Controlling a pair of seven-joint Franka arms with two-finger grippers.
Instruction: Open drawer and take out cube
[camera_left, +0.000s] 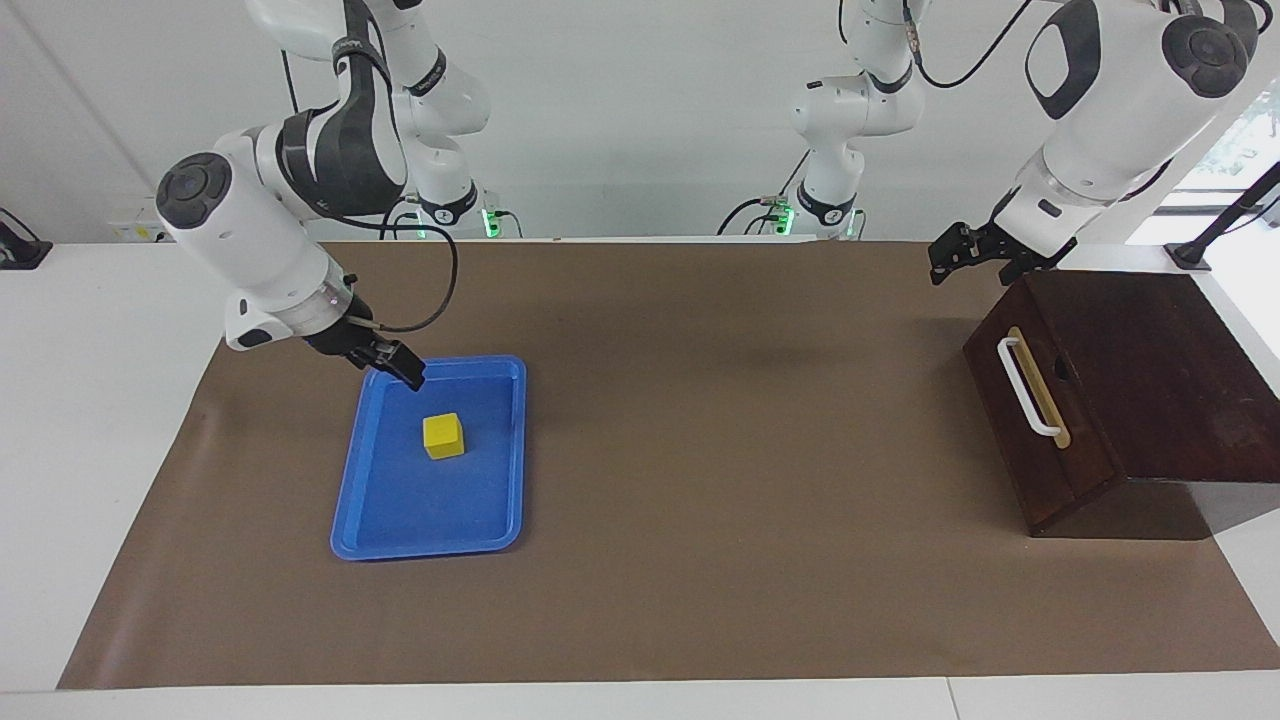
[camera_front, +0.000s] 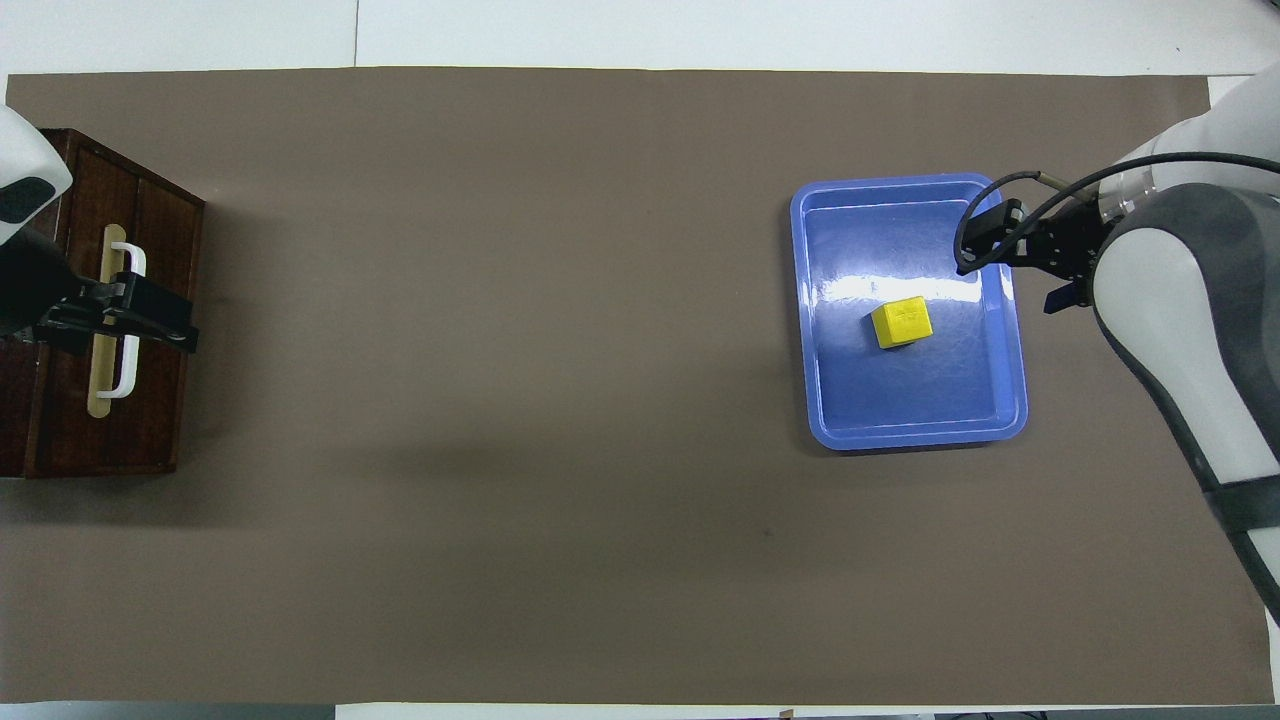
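Cube (camera_left: 443, 436) in blue tray (camera_left: 500, 520), right gripper (camera_left: 400, 366) raised above tray rim, fingers apart

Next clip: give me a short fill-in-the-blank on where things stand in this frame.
1. The yellow cube rests in the blue ____.
2. The drawer in the dark box is ____.
3. The right gripper holds ____.
4. The left gripper hangs above the box's ____ side.

Missing: tray; closed; nothing; handle

Robotics lab (two bench-mounted arms (camera_left: 300, 200))
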